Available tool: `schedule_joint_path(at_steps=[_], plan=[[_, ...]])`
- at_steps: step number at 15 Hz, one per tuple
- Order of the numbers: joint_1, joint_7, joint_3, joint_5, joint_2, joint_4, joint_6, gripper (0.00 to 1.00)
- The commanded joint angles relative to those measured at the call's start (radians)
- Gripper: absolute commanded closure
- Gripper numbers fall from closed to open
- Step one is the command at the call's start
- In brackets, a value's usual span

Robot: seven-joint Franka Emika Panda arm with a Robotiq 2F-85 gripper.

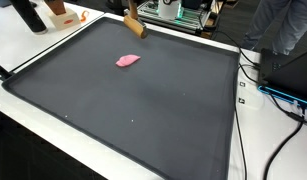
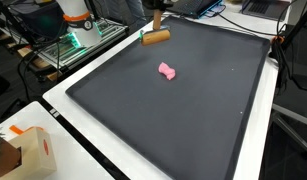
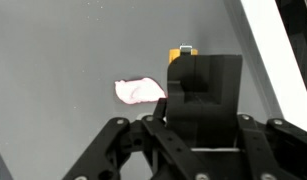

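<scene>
Wrist view: the pink scrap (image 3: 139,91) lies lengthwise left-to-right beside the end effector (image 3: 205,100), whose grip I cannot tell.

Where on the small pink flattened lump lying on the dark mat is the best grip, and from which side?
Probably across the short width of the small pink flattened lump, near its middle, coming straight down from above. It lies flat and low on the dark mat and is longer than it is wide. A sideways approach would find little height to pinch, while fingers closing across the short axis need the least opening.
</scene>
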Motion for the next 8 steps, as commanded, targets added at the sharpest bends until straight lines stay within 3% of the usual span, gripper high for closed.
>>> schedule_joint_path(at_steps=[1, 8], plan=[[-0.001, -0.113, 0.002, 0.015, 0.048, -0.018, 0.015, 0.76], [-0.022, -0.225, 0.006, 0.036, 0.154, -0.034, 0.159, 0.76]])
